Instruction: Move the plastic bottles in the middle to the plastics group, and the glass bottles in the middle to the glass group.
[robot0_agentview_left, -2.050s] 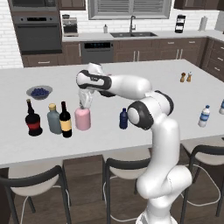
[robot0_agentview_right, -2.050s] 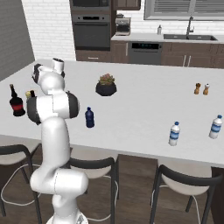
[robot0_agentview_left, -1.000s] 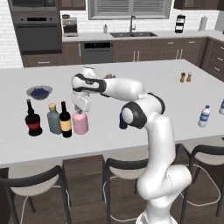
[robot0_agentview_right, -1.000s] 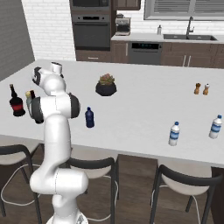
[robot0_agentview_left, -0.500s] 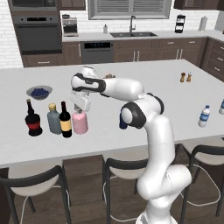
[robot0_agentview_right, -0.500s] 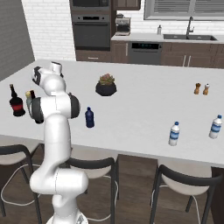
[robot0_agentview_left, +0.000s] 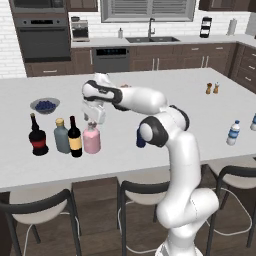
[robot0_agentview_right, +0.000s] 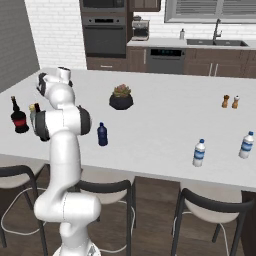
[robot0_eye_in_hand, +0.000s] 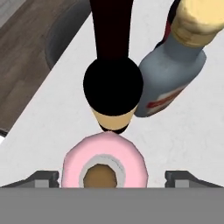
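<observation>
Pink bottle (robot0_eye_in_hand: 105, 161) stands upright on the counter (robot0_agentview_left: 200, 115) directly beneath your open gripper (robot0_eye_in_hand: 112, 178), the wine bottle (robot0_eye_in_hand: 112, 78) touching it at twelve o'clock; lift straight up.

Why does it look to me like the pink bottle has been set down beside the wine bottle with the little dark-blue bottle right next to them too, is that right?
Not quite. The pink bottle does stand beside the wine bottle, but the little dark-blue bottle stands apart from them, alone in the middle of the counter. The left base view shows this.
</observation>
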